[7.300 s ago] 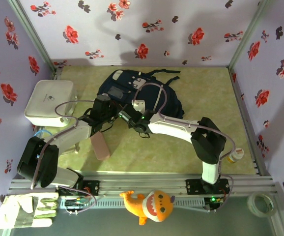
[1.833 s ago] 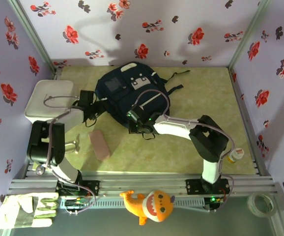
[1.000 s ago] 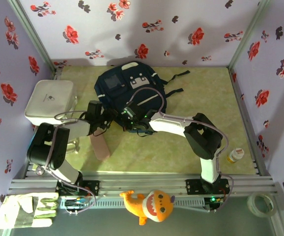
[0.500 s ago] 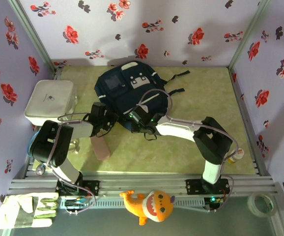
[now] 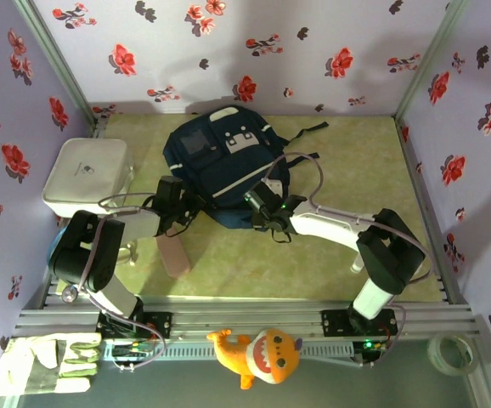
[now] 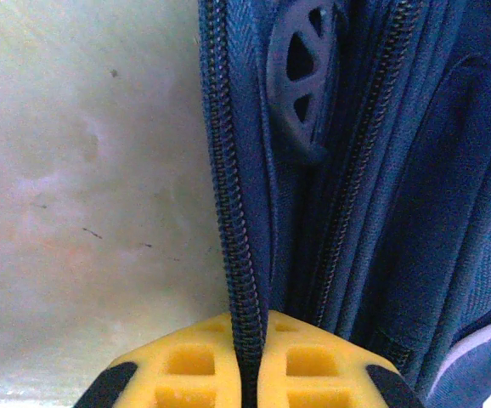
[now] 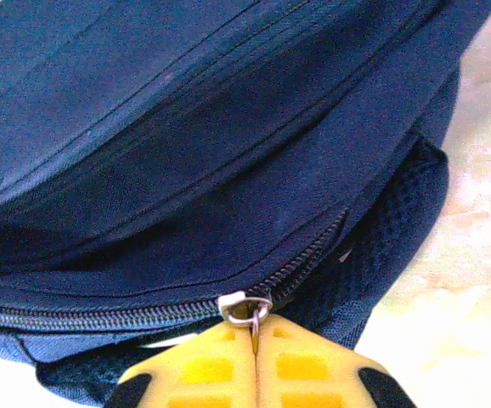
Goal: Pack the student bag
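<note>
- Here, right wrist view: your right gripper (image 7: 254, 340) clenches the student bag's (image 7: 186, 127) zipper pull (image 7: 245, 306).
- Left wrist view: your left gripper (image 6: 247, 344) pinches its zipper track (image 6: 233, 221).

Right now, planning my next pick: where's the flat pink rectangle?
Top view: the flat pink rectangle lies on the table, left of centre, just on the near side of the left gripper and the student bag.

No writing can be read anywhere. The white-grey label (image 5: 244, 143) on the student bag (image 5: 203, 167) and the small dark mark (image 5: 82, 167) on the white box (image 5: 67, 191) are too small to make out.
</note>
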You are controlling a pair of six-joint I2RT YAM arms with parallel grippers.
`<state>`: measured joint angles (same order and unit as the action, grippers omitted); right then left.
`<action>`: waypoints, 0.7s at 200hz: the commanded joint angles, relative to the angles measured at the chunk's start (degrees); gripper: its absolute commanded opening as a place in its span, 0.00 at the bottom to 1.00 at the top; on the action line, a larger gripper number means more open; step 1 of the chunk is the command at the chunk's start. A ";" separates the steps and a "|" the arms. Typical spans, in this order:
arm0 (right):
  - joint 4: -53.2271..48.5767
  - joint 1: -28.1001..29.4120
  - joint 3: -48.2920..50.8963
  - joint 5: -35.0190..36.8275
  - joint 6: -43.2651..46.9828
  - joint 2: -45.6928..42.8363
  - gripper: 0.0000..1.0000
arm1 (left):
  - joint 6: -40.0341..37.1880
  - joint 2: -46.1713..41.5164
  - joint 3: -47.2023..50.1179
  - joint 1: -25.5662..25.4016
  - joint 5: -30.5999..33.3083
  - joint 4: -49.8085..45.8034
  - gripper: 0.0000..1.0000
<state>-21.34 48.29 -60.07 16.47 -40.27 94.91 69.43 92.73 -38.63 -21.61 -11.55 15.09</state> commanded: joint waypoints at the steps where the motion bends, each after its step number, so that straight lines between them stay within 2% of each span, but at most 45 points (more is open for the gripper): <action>1: 0.05 -0.41 -2.05 -2.28 3.80 1.62 0.10 | -2.16 -1.48 -1.60 0.51 1.75 -1.29 0.00; 48: -0.23 -0.41 -3.04 -1.95 3.73 3.36 0.21 | -2.37 -1.70 -1.63 0.50 1.36 -1.56 0.00; 73: -1.65 -0.48 -3.10 1.22 2.71 3.10 0.07 | -2.62 -1.76 -1.76 0.46 1.44 -1.74 0.00; 96: -3.42 -1.58 -1.53 6.63 1.16 0.75 0.03 | -3.28 -1.85 -1.66 0.64 1.66 -2.21 0.00; 120: -4.95 -6.34 2.79 9.17 -2.40 -3.21 0.02 | -4.10 -2.68 -1.36 1.00 1.74 -3.21 0.00; 140: -10.19 -7.60 3.76 15.65 -3.68 -5.21 0.02 | -5.93 -4.56 -1.36 0.79 1.51 -4.86 0.00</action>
<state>-22.72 43.51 -58.30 19.81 -40.16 93.43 67.29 91.74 -38.92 -21.54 -12.10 13.85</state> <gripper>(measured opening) 0.064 0.076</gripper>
